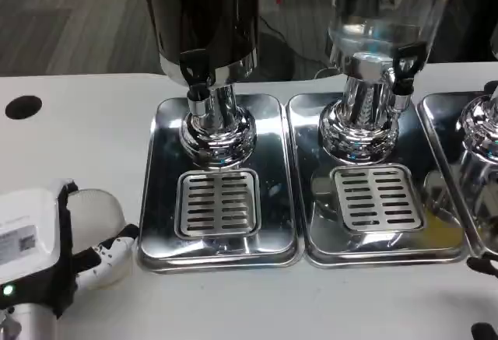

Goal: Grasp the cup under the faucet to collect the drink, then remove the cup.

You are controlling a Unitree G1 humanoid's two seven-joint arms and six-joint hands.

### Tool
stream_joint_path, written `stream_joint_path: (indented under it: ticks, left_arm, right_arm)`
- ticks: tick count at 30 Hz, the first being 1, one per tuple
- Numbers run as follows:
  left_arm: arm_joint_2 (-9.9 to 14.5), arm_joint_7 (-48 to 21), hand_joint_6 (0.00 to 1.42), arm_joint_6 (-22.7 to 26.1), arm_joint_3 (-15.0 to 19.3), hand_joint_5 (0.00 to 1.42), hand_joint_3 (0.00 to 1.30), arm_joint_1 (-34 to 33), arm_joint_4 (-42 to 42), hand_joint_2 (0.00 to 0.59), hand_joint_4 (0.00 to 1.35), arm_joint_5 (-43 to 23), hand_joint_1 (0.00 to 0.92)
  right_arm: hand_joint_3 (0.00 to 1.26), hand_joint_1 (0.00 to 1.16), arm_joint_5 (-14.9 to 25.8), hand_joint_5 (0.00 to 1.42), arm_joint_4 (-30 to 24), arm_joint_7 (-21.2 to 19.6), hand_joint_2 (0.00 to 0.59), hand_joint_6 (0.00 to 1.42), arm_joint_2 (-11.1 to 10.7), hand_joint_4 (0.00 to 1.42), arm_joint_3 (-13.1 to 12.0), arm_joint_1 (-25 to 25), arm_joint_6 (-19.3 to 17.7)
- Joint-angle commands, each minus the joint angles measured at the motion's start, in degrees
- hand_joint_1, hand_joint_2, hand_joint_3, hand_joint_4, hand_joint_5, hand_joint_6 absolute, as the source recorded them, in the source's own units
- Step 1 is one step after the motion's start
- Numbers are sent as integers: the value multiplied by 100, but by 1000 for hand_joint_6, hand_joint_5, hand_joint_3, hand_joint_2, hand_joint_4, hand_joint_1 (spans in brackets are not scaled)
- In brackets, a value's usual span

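Observation:
A whitish cup (99, 214) sits low at the left, on the white table just left of the left drip tray (163, 200). My left hand (47, 250) is around it, the white back toward the camera and the black-and-white fingers (117, 248) curled across the cup's near side. The dark drink dispenser's black faucet (194, 71) hangs above the slotted grate (218, 202), which is bare. At the right edge only dark tips of my right hand (484, 266) show.
A second clear dispenser with a black faucet (405, 64) stands over its own tray and grate (377, 198). A third chrome base (478, 126) sits at the far right. A dark hole (23, 106) marks the table at the far left.

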Motion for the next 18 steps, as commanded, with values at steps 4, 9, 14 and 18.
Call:
stream_joint_path:
  ticks: [4, 9, 14, 18]
  left_arm:
    - [63, 199, 912, -72, 141, 701, 367, 104, -271, 162, 447, -173, 307]
    - [89, 157, 916, -152, 186, 707, 385, 131, -496, 160, 458, -188, 302]
    - [62, 68, 933, -225, 170, 719, 404, 106, -710, 161, 467, -139, 300]
    - [32, -80, 935, -230, 116, 719, 408, -72, -772, 162, 472, -72, 301]
  right_arm:
    - [209, 522, 55, 111, 52, 48, 406, 25, -9, 109, 37, -43, -63]
    - [209, 520, 44, 109, 55, 44, 406, 37, 15, 109, 81, -48, -69]
    - [209, 519, 67, 108, 94, 35, 406, 42, 13, 109, 90, -30, -98]
    - [209, 518, 102, 108, 131, 39, 406, 44, 11, 109, 85, -12, -140]
